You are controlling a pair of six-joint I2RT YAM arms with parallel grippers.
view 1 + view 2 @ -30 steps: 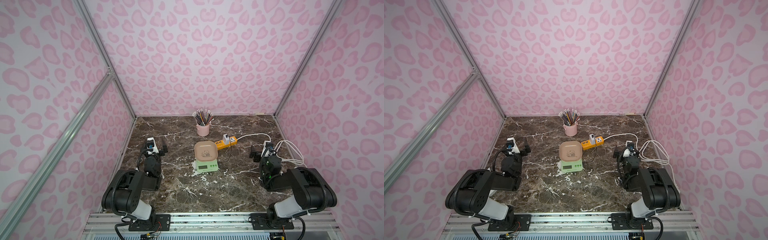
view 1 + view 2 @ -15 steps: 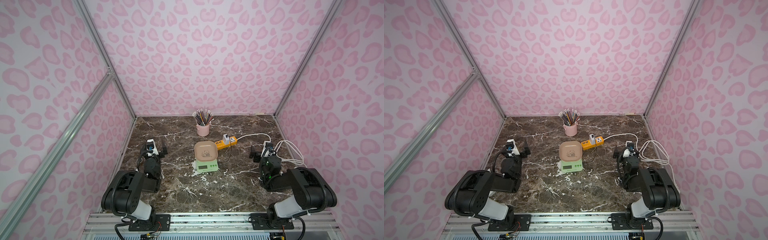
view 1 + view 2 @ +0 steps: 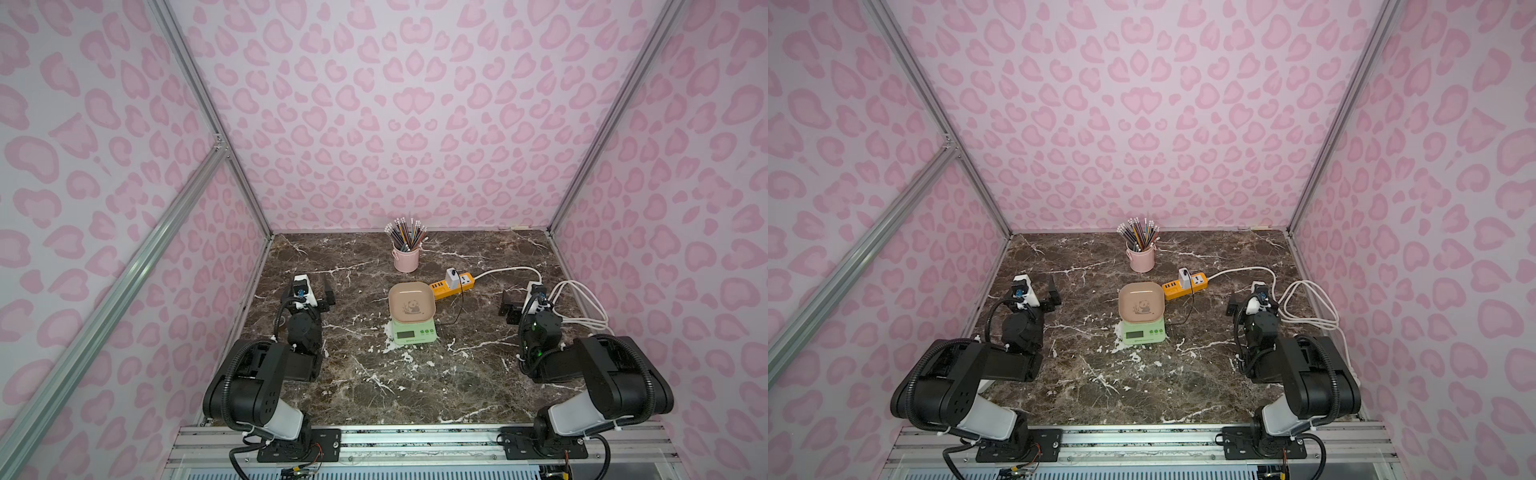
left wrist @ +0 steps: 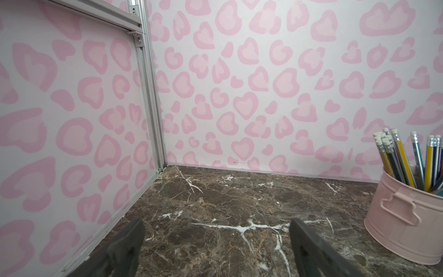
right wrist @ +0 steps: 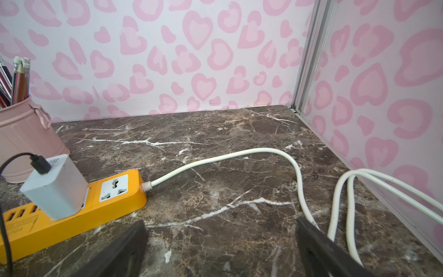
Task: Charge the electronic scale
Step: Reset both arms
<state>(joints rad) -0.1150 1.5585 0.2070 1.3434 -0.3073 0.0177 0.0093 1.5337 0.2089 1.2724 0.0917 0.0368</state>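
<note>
The left gripper (image 4: 217, 225) and right gripper (image 5: 219, 226) gape empty; the black cable (image 5: 39, 164) ends indistinctly beside the electronic scale (image 3: 413, 332).

Black arms (image 3: 257, 374), white shells (image 3: 286, 419), ribbed cables (image 3: 223, 388)

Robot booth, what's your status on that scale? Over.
Left tool and right tool open, empty, at the sides. Mint-green electronic scale with beige panda tray untouched, mid-table. Thin black cable from white cube charger runs toward it; plugged in, cannot tell.
</note>
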